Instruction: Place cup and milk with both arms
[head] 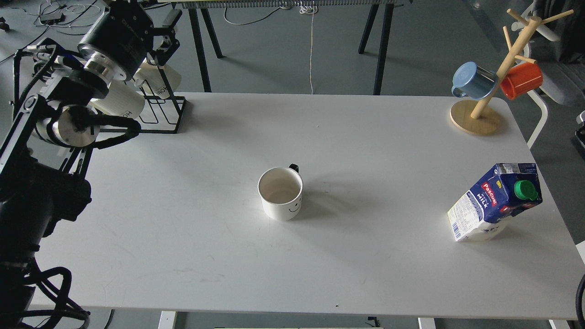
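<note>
Over on the left, the robot's left arm rises along the table's edge, and its left gripper (167, 34) hangs high above the black wire rack (160, 114) at the back corner; it is dark and partly end-on, so I cannot tell how far its fingers stand apart. Two white lettered mugs (121, 103) sit in that rack, just under the wrist. Well away from the pincer, toward the middle of the white table (183, 237), the cup (280, 193) stands upright, smiley face outward, handle to the rear. Farther still, near the opposite edge, stands the milk (496, 201), green cap up. Behind it a wooden mug tree (489, 91) carries a blue mug (473, 81) and a red mug (522, 80). The right arm is out of sight.
</note>
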`<state>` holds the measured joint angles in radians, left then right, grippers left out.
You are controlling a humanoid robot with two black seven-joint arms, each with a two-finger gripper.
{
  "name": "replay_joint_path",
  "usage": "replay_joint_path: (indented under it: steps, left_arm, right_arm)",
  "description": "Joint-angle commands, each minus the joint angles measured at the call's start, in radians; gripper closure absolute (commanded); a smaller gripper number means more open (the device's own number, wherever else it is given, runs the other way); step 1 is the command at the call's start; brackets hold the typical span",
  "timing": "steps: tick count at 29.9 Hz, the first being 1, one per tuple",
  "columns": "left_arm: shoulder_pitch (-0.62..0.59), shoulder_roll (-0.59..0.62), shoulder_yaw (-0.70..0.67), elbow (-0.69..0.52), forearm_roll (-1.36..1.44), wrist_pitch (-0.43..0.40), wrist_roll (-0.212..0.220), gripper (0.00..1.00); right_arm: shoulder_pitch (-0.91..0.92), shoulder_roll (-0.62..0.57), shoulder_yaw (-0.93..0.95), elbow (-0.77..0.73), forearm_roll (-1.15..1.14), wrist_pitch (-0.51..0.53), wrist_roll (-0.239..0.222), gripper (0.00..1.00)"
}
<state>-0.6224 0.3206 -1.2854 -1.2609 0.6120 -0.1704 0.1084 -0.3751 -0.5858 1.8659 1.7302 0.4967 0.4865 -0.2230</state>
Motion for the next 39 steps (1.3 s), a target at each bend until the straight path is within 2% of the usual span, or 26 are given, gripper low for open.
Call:
replay_joint_path:
  steps: [1,7,17,31,39]
  left_arm:
    - [0.001,-0.001,0.000,0.000,0.002,0.000,0.000,0.01]
    - [0.009,-0.005,0.003,0.000,0.002,0.000,0.000,0.01]
    - [0.009,-0.005,0.005,0.000,0.002,0.002,0.002,0.01]
    - [0.009,-0.005,0.008,-0.005,0.002,0.002,0.005,0.01]
    - [0.010,-0.005,0.008,-0.006,0.002,0.005,0.005,0.01]
  right_arm:
    - [-0.054,0.061,-0.005,0.000,0.000,0.002,-0.002,0.01]
    - [-0.136,0.123,-0.013,0.002,0.006,0.002,-0.004,0.01]
    - [-0.251,0.150,-0.040,0.002,0.034,0.002,-0.006,0.01]
    - [-0.372,0.178,-0.169,0.002,0.033,0.002,-0.004,0.01]
    - [-0.381,0.210,-0.263,-0.017,0.022,0.002,-0.003,0.01]
